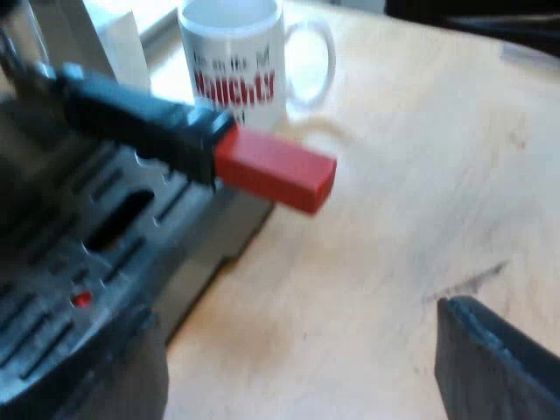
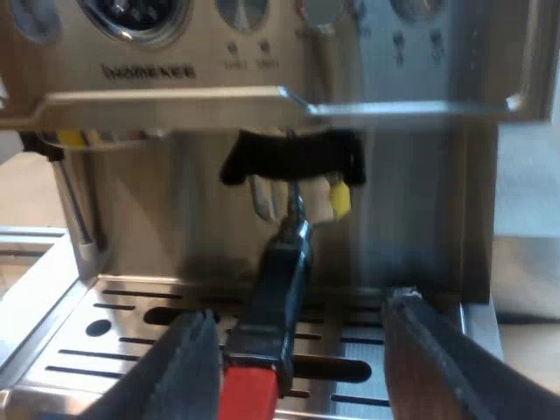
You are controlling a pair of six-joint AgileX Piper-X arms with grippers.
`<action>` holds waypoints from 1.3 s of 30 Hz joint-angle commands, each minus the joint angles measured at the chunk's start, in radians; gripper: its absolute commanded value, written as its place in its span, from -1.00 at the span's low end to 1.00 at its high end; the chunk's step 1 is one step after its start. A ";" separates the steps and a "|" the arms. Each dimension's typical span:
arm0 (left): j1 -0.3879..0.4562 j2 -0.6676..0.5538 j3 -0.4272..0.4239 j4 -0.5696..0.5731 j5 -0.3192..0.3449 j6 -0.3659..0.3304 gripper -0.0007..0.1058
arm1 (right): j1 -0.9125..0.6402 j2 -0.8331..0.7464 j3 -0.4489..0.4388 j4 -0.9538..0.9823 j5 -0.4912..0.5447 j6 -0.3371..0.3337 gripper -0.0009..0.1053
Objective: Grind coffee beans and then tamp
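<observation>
Open table [image 1: 420,192] beside handle [image 1: 140,118]; right claw [image 2: 299,308] flanks its red end.

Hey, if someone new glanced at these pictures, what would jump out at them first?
The bright red end of the holder's dark handle, jutting from the steel espresso machine over its slotted drip tray. Next, the white mug with red lettering on the pale wooden table beside the machine. My right gripper hangs open with the handle between its black fingers.
</observation>
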 commanded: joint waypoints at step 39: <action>-0.004 -0.302 -0.001 0.174 0.057 -0.078 0.25 | -0.281 0.097 -0.522 0.955 -0.704 0.504 0.27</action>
